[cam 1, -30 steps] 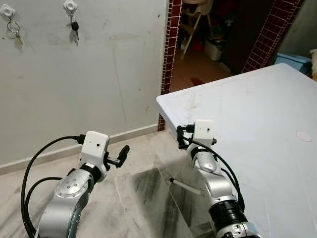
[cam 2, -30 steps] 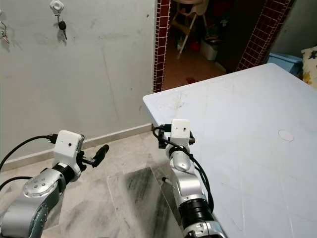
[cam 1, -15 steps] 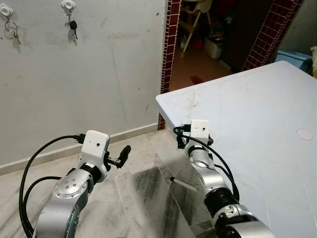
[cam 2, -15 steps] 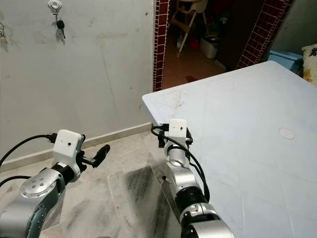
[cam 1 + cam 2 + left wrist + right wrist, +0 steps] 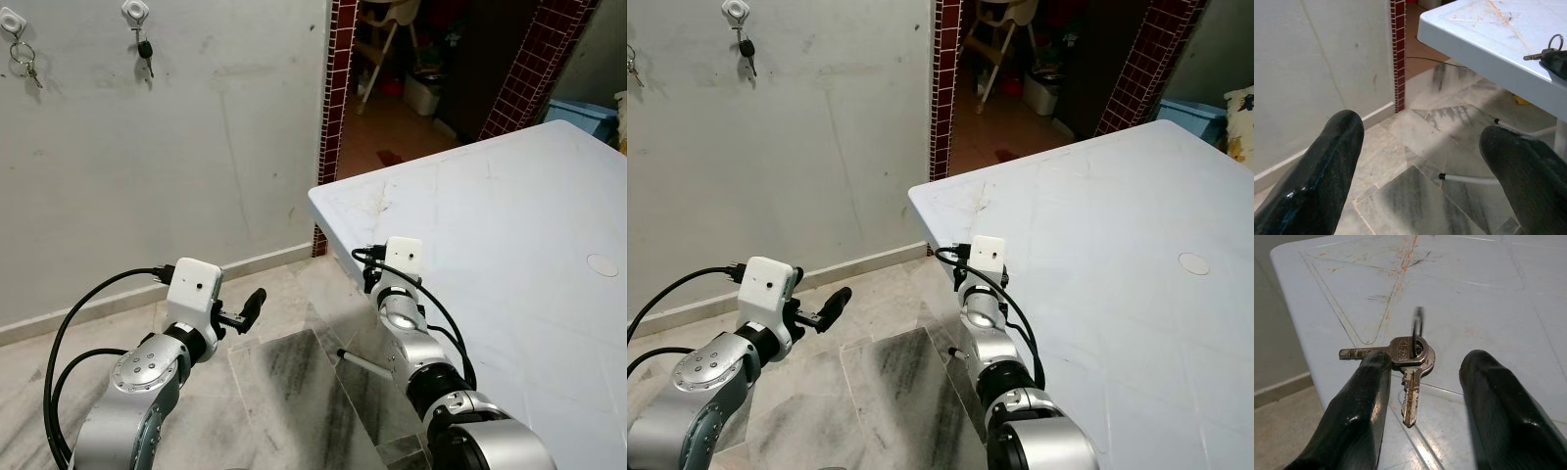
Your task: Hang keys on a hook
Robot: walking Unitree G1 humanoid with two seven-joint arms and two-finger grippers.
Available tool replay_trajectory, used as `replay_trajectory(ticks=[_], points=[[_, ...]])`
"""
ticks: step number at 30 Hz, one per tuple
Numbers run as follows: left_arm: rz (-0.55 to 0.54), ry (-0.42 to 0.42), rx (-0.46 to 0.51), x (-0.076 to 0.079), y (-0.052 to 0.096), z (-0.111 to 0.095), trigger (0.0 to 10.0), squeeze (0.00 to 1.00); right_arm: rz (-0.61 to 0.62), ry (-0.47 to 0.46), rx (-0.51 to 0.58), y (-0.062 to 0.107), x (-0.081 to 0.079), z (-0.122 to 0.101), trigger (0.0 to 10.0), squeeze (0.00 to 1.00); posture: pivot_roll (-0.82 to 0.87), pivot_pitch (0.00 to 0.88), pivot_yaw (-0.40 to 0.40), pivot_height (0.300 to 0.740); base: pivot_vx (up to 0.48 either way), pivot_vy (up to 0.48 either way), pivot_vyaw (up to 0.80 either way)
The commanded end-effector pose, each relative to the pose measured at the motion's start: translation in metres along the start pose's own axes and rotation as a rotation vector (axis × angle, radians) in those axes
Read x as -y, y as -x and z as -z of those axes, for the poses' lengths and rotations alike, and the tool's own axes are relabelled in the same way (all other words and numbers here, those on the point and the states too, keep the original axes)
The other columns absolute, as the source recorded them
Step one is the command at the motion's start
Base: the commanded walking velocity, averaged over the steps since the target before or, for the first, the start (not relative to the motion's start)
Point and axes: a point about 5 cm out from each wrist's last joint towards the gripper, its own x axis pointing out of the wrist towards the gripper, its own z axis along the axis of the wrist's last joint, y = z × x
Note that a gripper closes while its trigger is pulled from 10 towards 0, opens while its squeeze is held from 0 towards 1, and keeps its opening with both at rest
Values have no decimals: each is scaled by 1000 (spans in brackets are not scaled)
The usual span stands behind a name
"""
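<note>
The keys are lying flat on the white table near its corner, ring standing up. The right gripper sits low over them, fingers spread, one on each side, not clamped. Left gripper hangs over the marble floor, fingers apart too. Two hooks in the upper left of the frame on the wall already have keys.

— What sort of place is this?

— A lived-in home: a plain plastered wall with small white key hooks, a marble-tiled floor and a scuffed white plastic table.

— Anything else domestic?

— A doorway edged in dark red tiles opens onto a room with a high chair and a bin.
</note>
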Motion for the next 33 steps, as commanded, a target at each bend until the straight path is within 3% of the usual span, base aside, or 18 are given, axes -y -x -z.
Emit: replay_trajectory(ticks=[1,2,3,5,21,32,33], points=[[14,-2,16,3,0,-5,10000,0,4,-4,-6,-2,2,-1,1373,0,318,61,-35,740,0,0,0],[12,-1,17,2,0,-5,10000,0,3,-4,-6,-2,2,-1,1373,0,318,61,-35,740,0,0,0],[11,-3,20,2,-1,-6,10000,0,1,-5,-6,-2,2,-1,6510,0,318,61,-35,740,0,0,0],[9,-3,28,2,-1,-8,10000,0,-4,-5,-6,-2,2,-1,10000,0,317,64,-39,740,0,0,0],[-18,27,69,3,-12,-12,10000,0,-67,-2,74,-3,6,-10,10000,0,273,43,-67,740,0,0,0],[-20,39,77,5,-14,-11,10000,0,-114,-27,68,-2,-4,-9,10000,0,280,42,-73,740,0,0,0],[-19,39,77,5,-14,-11,10000,0,-116,-30,70,-1,-5,-8,8196,0,280,42,-73,740,0,0,0]])
